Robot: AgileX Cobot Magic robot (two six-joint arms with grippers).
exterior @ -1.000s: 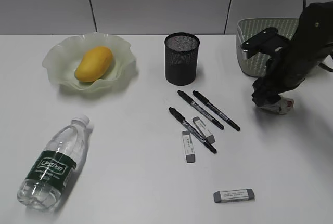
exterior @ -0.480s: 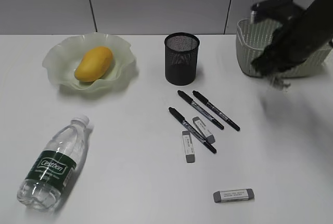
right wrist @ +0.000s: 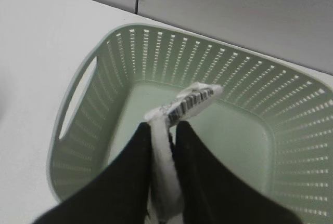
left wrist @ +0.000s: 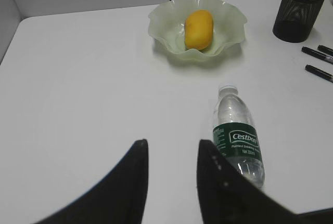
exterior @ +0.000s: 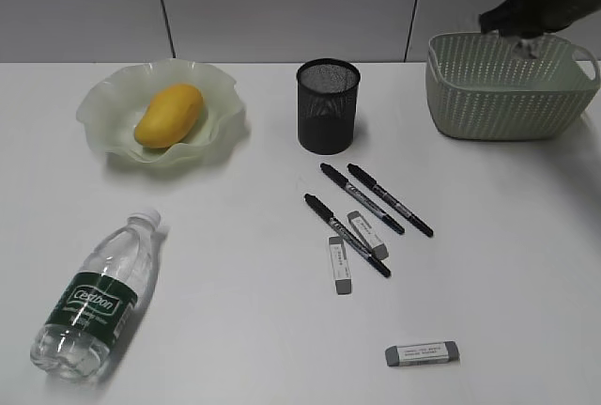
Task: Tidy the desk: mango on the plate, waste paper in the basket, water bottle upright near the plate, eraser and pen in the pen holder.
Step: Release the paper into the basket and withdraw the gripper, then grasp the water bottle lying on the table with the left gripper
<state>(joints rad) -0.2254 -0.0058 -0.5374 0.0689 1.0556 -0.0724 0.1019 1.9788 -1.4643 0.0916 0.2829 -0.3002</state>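
Clamping the waste paper (right wrist: 179, 110) between both fingers, my right hand (right wrist: 162, 146) holds it above the open basket (right wrist: 250, 146), inside the rim line. The paper is one crumpled white wad with a printed barcode strip showing. My left hand (left wrist: 171, 177) hangs over the bench (exterior: 235, 330) with fingers apart, gripping nothing, high above and well back from the lying water bottle (left wrist: 237, 135).

Item count on the bench: one basket, one pen holder (exterior: 328, 104), one plate (exterior: 113, 95) carrying one mango (exterior: 170, 115), one water bottle on its side with its cap toward the plate, three black pens (exterior: 376, 198), three erasers (exterior: 423, 353).

View differences: the right wrist view shows the grip and the basket floor, which the exterior view reduces to a blurred dark shape at the basket's far rim. The left wrist view shows the bottle label lettering; the basket and erasers lie outside it.
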